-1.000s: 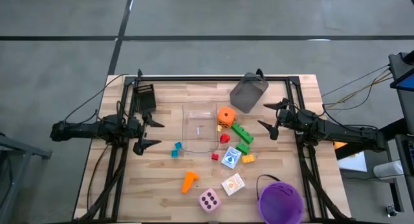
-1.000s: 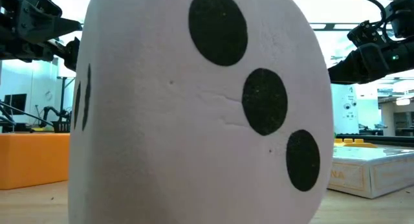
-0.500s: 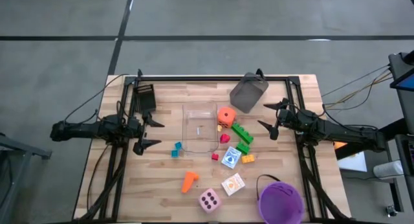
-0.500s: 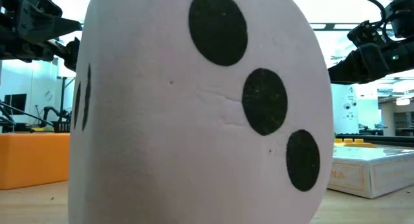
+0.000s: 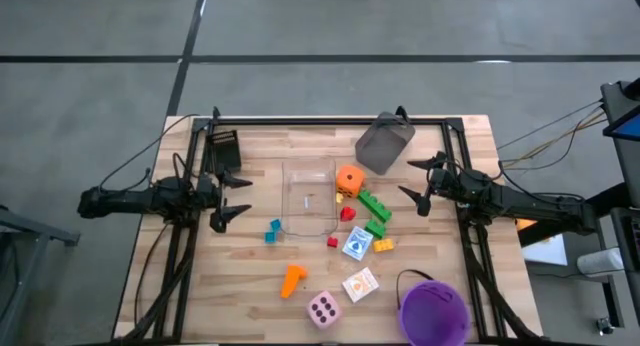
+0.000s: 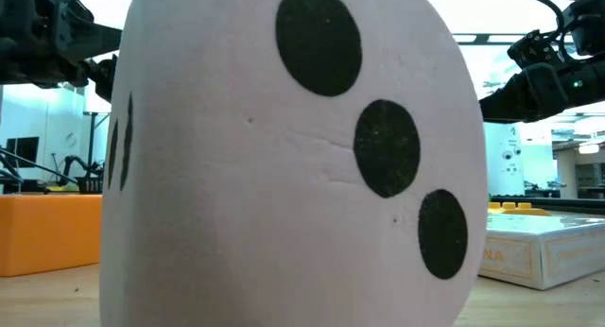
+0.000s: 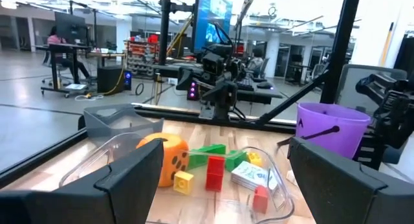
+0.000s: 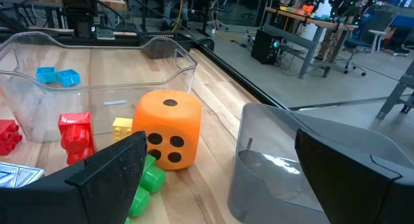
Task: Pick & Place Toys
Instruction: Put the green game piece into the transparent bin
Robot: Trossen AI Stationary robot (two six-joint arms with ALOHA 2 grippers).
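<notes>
The toys lie in the table's middle: an orange die [image 5: 349,178], green bricks [image 5: 375,204], red bricks [image 5: 347,214], two yellow bricks [image 5: 383,245], teal bricks [image 5: 272,230], an orange peg [image 5: 292,279], a pink die [image 5: 322,309] and two white cards [image 5: 357,243]. The pink die [image 6: 284,157] fills the low view. My left gripper [image 5: 236,198] is open and empty at the table's left, left of the clear tray [image 5: 309,196]. My right gripper [image 5: 410,179] is open and empty at the right, right of the orange die [image 8: 167,136].
A grey bin [image 5: 384,142] stands at the far side, right of the middle. A purple bucket [image 5: 433,311] stands at the near right corner. A black object [image 5: 225,149] lies at the far left. Black frame rails run along the table's edges.
My left gripper has shifted a little toward the table's far edge and stays open. The toys and my right gripper have kept still.
</notes>
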